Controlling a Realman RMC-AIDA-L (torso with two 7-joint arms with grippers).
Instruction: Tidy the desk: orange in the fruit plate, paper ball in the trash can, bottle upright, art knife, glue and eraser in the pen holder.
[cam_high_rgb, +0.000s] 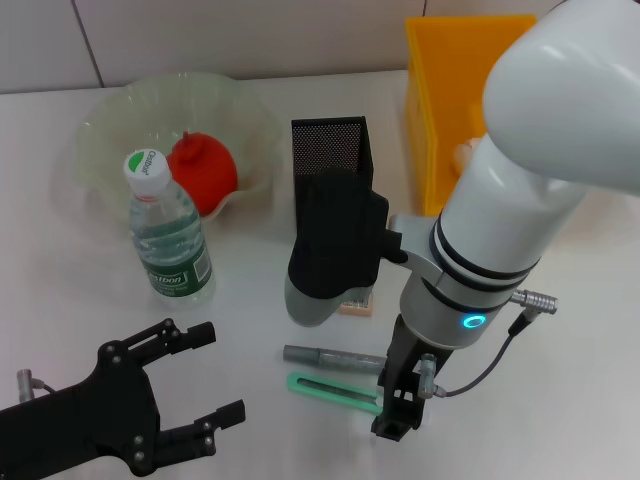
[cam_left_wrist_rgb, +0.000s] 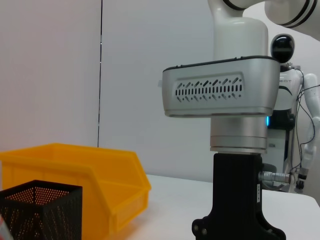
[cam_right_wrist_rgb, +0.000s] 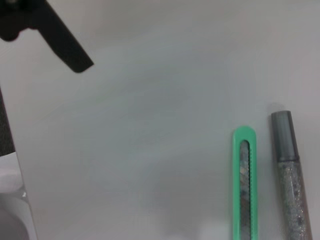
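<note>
The orange (cam_high_rgb: 203, 172) lies in the pale green fruit plate (cam_high_rgb: 110, 130) at the back left. In front of the plate the bottle (cam_high_rgb: 168, 236) stands upright. The black mesh pen holder (cam_high_rgb: 330, 155) is mid-desk, with the yellow trash can (cam_high_rgb: 440, 90) to its right. A pale lump (cam_high_rgb: 464, 152) shows inside the can, perhaps the paper ball. The eraser (cam_high_rgb: 357, 305) peeks out beneath my right wrist housing (cam_high_rgb: 332, 245). The glue (cam_high_rgb: 330, 355) and the art knife (cam_high_rgb: 335, 389) lie side by side near the front. My right gripper (cam_high_rgb: 398, 415) hangs over the knife's right end. My left gripper (cam_high_rgb: 215, 375) is open at the front left.
The right wrist view looks down on the art knife (cam_right_wrist_rgb: 244, 185) and the glue (cam_right_wrist_rgb: 292, 180) on bare white desk. The left wrist view shows the trash can (cam_left_wrist_rgb: 75, 175), the pen holder (cam_left_wrist_rgb: 40, 210) and my right arm's grey housing (cam_left_wrist_rgb: 220, 90).
</note>
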